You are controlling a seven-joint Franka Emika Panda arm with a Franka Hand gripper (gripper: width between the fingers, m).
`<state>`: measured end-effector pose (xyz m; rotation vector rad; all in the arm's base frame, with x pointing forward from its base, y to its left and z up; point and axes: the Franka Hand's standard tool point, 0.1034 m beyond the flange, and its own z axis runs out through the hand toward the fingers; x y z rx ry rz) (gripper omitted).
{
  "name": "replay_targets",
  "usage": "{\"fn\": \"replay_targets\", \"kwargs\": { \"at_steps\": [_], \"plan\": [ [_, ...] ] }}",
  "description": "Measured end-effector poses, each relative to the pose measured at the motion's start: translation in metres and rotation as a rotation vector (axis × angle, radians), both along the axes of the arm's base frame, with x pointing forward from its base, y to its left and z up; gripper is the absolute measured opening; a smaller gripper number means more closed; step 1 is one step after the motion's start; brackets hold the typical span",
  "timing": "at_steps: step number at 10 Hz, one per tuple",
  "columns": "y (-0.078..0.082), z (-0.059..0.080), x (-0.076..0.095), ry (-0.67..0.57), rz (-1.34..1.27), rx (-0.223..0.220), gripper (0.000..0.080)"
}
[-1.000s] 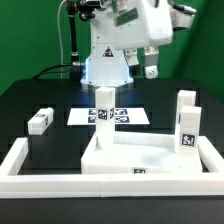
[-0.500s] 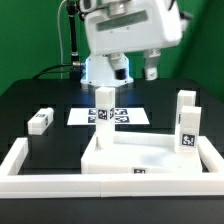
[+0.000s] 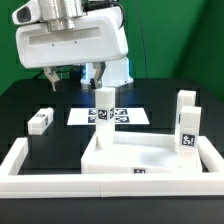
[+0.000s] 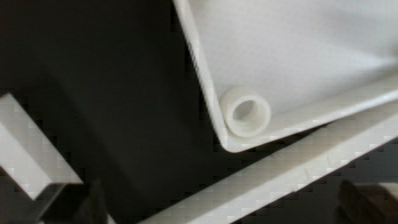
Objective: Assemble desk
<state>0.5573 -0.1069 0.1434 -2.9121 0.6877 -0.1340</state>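
Note:
The desk top [image 3: 150,157], a white rimmed tray, lies at the front centre inside the white border. In the wrist view its corner [image 4: 294,60] shows with a round hole [image 4: 246,110]. One white block leg [image 3: 41,121] lies at the exterior view's left. A second leg [image 3: 104,104] stands at the top's left end, and two legs [image 3: 186,127] stand at its right end. My gripper [image 3: 66,78] hangs high at the upper left, well above the parts. It is open, and nothing sits between its dark fingers [image 4: 50,203].
Long white bars [image 3: 20,160] border the work area on the left, front and right; one bar [image 4: 285,175] crosses the wrist view. The marker board [image 3: 128,117] lies flat behind the desk top. The robot base [image 3: 108,70] stands at the back.
The arm's hand has swung from the exterior view's upper right to the upper left and now looms larger. The jaws have stayed open. No part has moved.

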Motion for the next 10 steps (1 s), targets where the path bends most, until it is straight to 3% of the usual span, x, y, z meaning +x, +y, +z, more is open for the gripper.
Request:
{"fn": "replay_targets", "kwargs": {
  "at_steps": [3, 4, 6, 7, 8, 10],
  "plan": [
    [-0.003, -0.003, -0.004, 0.011, 0.069, 0.003, 0.0649],
    [-0.017, -0.016, -0.014, 0.036, 0.115, -0.005, 0.0649],
    [-0.046, -0.028, -0.039, 0.219, 0.195, 0.051, 0.0649],
    [-0.062, -0.034, -0.038, 0.257, 0.220, 0.042, 0.0649],
    [-0.064, -0.038, -0.043, 0.285, 0.215, 0.053, 0.0649],
    [-0.057, -0.036, -0.048, 0.393, 0.233, 0.118, 0.0649]
  ]
}}
